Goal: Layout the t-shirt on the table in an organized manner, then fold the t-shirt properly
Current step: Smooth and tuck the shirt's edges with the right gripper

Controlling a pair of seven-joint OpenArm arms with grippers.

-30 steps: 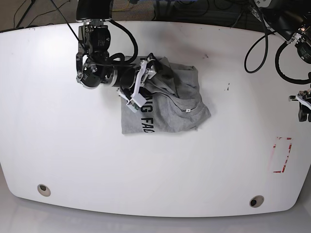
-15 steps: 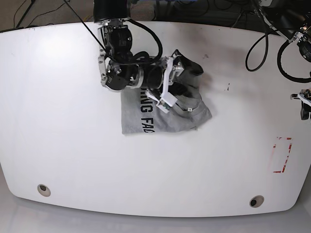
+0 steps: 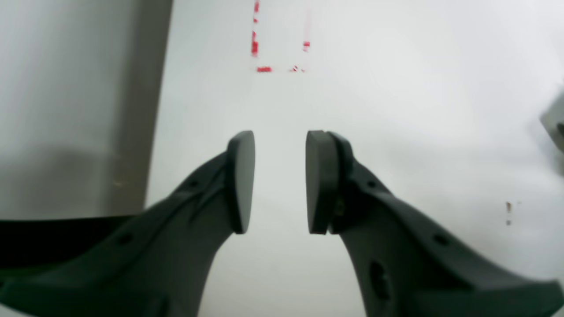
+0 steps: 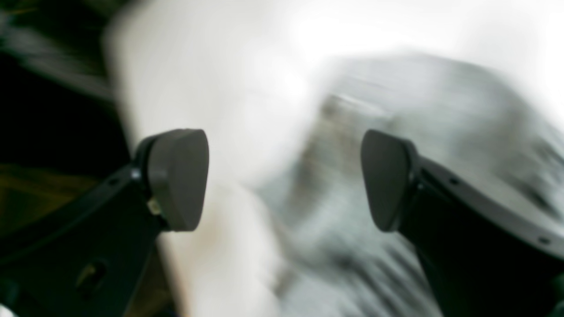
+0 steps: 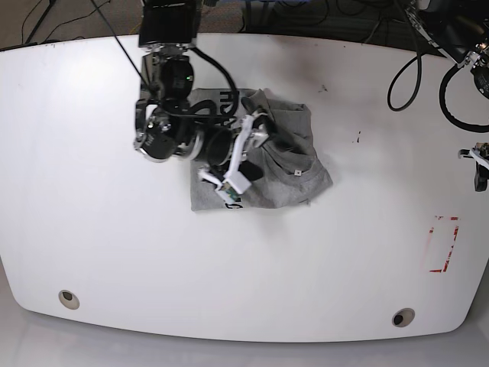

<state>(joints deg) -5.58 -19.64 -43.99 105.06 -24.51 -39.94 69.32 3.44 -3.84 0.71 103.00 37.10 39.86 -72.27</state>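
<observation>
The grey t-shirt (image 5: pixel 290 164) lies crumpled at the middle of the white table (image 5: pixel 99 229), black lettering running down its left part. My right gripper (image 5: pixel 243 155) hovers over the shirt's left half. In the right wrist view the right gripper (image 4: pixel 284 180) stands wide open, with the blurred t-shirt (image 4: pixel 335 229) beyond it and nothing between the pads. My left gripper (image 5: pixel 480 164) sits at the table's right edge, far from the shirt. In the left wrist view the left gripper (image 3: pixel 280 180) is open over bare table (image 3: pixel 396 110).
A red tape mark (image 5: pixel 443 245) is at the right, also seen as the tape mark (image 3: pixel 277 44) ahead of the left gripper. Two grommet holes (image 5: pixel 69 298) (image 5: pixel 403 316) lie near the front edge. Black cables (image 5: pixel 428 69) hang over the back right corner.
The right arm swung right across the shirt, then back left. The shirt lies much as before. The left arm stayed still.
</observation>
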